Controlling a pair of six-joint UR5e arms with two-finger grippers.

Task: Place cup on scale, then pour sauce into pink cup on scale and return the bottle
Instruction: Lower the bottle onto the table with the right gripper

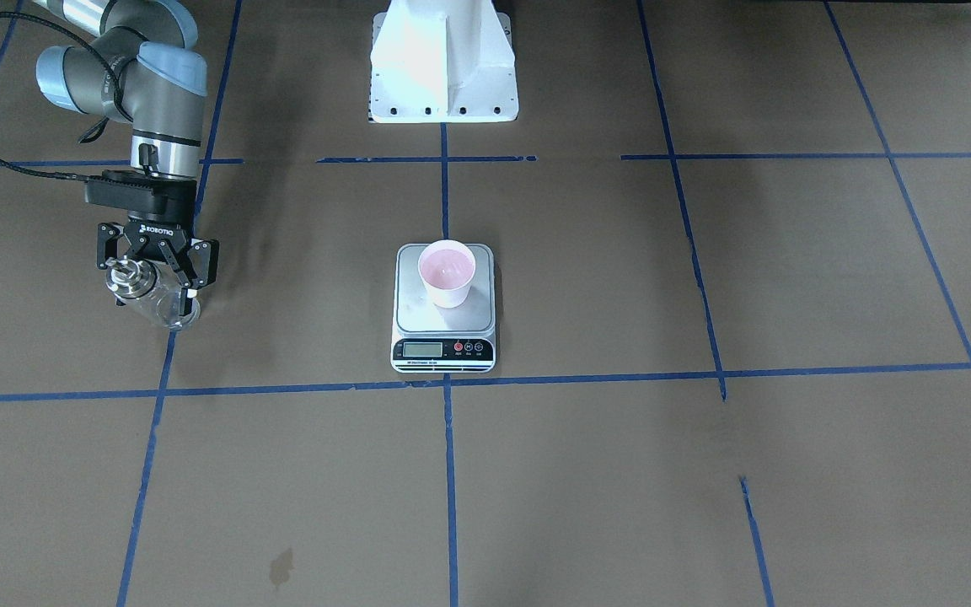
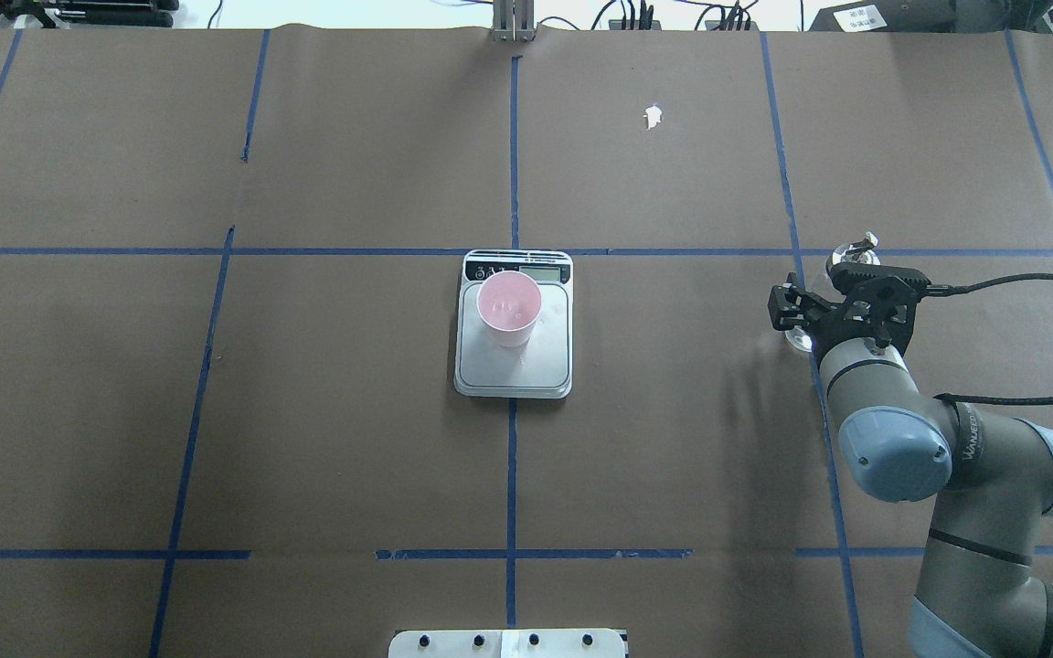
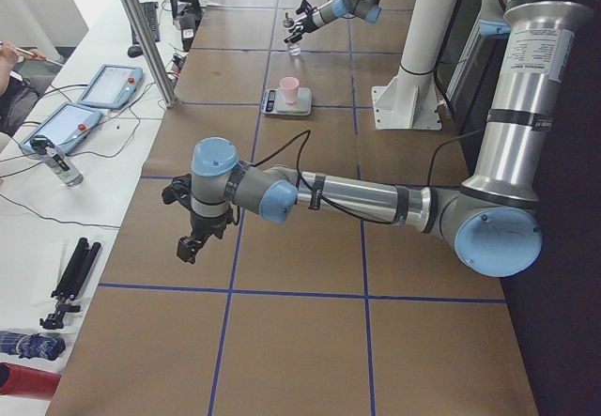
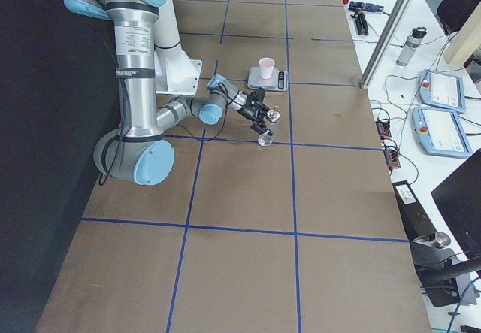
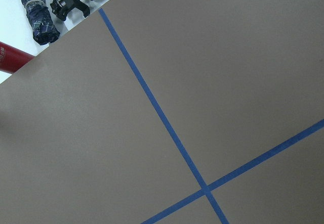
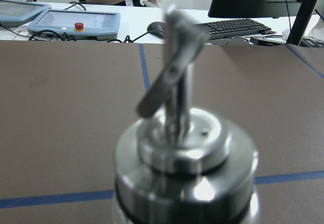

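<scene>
The right gripper (image 1: 157, 268), at the left of the front-facing frame, has its fingers opening around the glass bottle (image 1: 167, 302) just under the silver cap. The bottle's base is at or just above the brown table. The pink cup (image 1: 447, 273) already stands on the scale (image 1: 418, 318) at centre frame, well apart from the bottle. Its glossy inside suggests sauce is in, so only fully letting go of the bottle seems left. The left gripper (image 3: 191, 239) is spread. The right gripper reads "ROBOTIQ"; the scale's display is illegible.

cup (image 1: 447, 274) on scale (image 1: 418, 310); bottle (image 1: 158, 300) well apart, robot's right
</scene>
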